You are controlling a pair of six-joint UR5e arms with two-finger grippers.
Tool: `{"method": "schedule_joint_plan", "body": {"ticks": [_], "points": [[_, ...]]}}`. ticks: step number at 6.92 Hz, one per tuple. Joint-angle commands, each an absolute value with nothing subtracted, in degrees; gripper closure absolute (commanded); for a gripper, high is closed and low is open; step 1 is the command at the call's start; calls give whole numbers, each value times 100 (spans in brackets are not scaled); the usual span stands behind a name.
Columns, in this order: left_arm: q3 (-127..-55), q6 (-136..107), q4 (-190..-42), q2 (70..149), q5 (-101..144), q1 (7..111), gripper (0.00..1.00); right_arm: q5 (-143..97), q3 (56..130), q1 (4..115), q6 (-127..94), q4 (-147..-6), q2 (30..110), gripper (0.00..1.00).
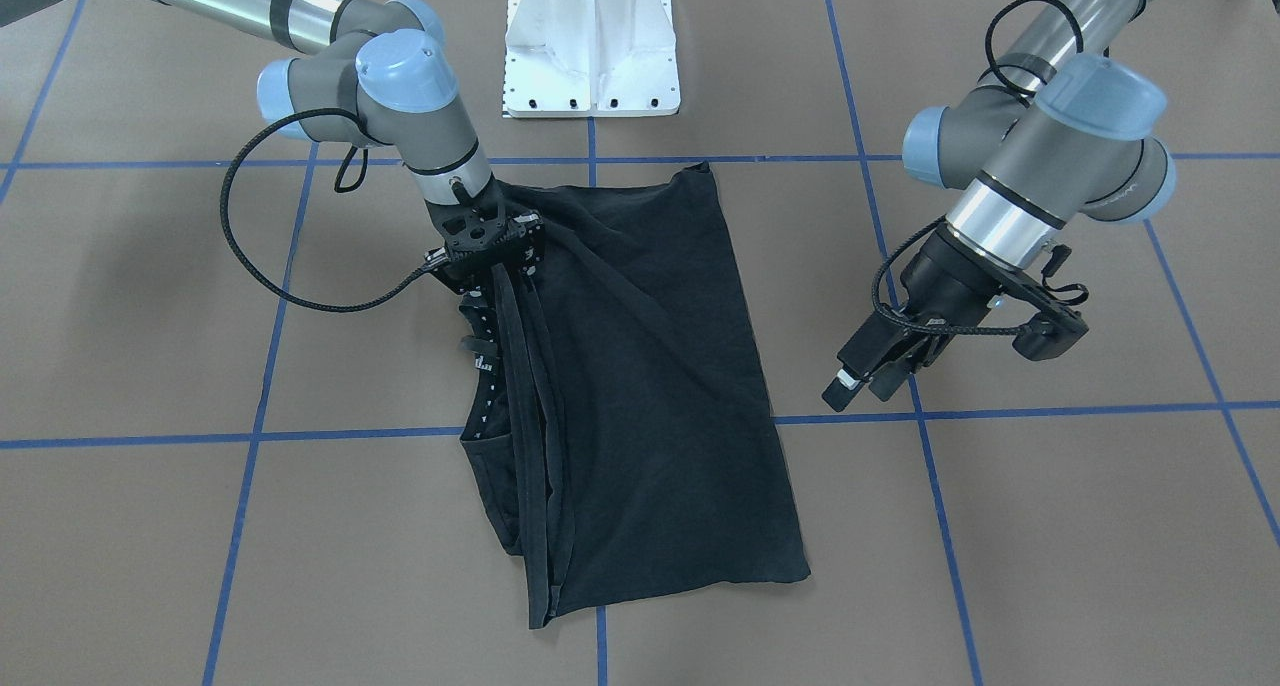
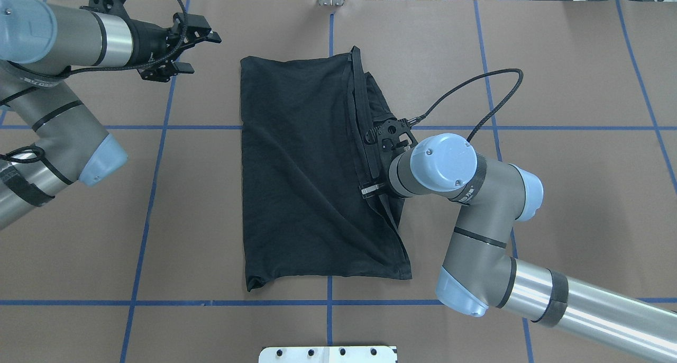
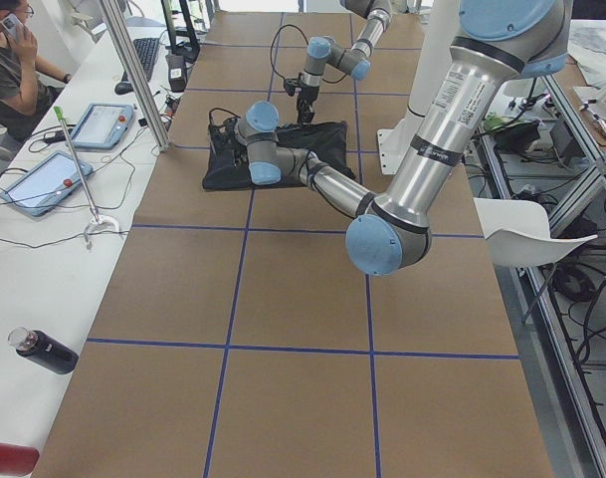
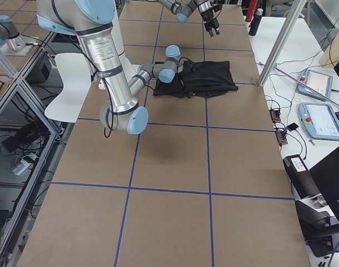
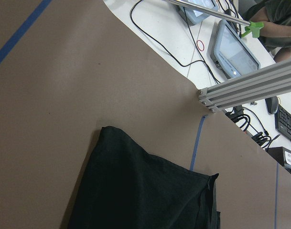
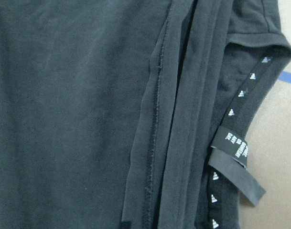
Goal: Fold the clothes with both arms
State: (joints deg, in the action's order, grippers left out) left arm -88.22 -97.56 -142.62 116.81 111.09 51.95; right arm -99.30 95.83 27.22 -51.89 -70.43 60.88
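Right gripper [image 1: 492,266] on black soft T-shirt [image 1: 650,386]; closure I cannot tell.
Left gripper [image 1: 865,381] spread; one-sided pull risks unfolding layers.

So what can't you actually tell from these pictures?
Right gripper: black against the black T-shirt in the front-facing view, covered by its own wrist overhead; open or shut, unclear.
T-shirt's underside: hidden against the table, every view.
Person: cut off by the left side view's edge.
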Motion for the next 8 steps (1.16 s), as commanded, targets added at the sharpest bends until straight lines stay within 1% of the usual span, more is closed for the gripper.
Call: {"method": "schedule_joint_plan", "body": {"ticks": [1, 2, 3, 4, 7, 8], "points": [[-8798, -9747, -14273, 11681, 11144, 5194, 0, -9792, 9423, 2698, -5028, -7049, 6047, 56], [-8780, -9747, -14282, 11681, 11153, 5186, 0, -9774, 9404, 2698, -5027, -7049, 6047, 57], [-8772, -9747, -14282, 11681, 11162, 5186, 0, -9773, 9404, 2698, -5027, -7058, 6047, 64], [-8780, -9738, -14282, 11681, 11162, 5186, 0, -9773, 9404, 2707, -5027, -7066, 6047, 68], [-8780, -9747, -14282, 11681, 11162, 5168, 0, -9773, 9404, 2768, -4896, -7075, 6082, 68], [-8780, -9747, -14282, 11681, 11162, 5159, 0, -9773, 9404, 2829, -4852, -7110, 6108, 67]]}}
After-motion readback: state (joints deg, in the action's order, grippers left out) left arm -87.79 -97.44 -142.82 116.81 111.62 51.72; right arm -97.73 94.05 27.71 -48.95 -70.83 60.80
